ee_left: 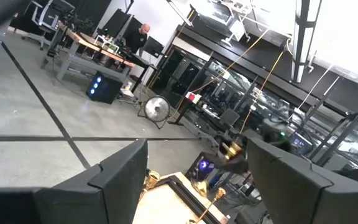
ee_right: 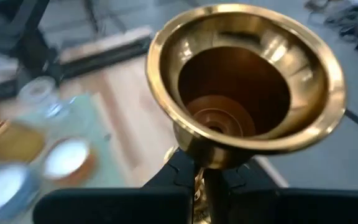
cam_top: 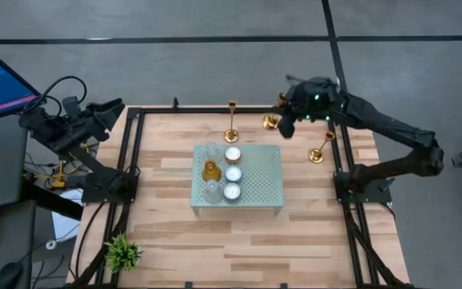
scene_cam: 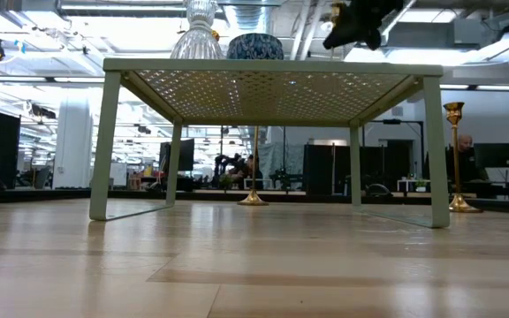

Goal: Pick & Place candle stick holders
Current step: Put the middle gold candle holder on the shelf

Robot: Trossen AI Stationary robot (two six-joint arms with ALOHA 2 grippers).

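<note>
The right gripper [ee_right: 199,180], raised over the table's far right part, is clamped on the thin stem of a gold candlestick [ee_right: 244,81] just under its cup; it looks rigid, slick, top-heavy, best pinched at the stem.

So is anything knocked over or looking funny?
Nothing is knocked over or spilled. One candlestick is up off the table in the right pincer; the other two stand upright beside the rack.

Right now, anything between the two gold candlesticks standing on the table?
High view: the right gripper, holding the third gold candlestick, sits between the middle candlestick and right candlestick.
</note>
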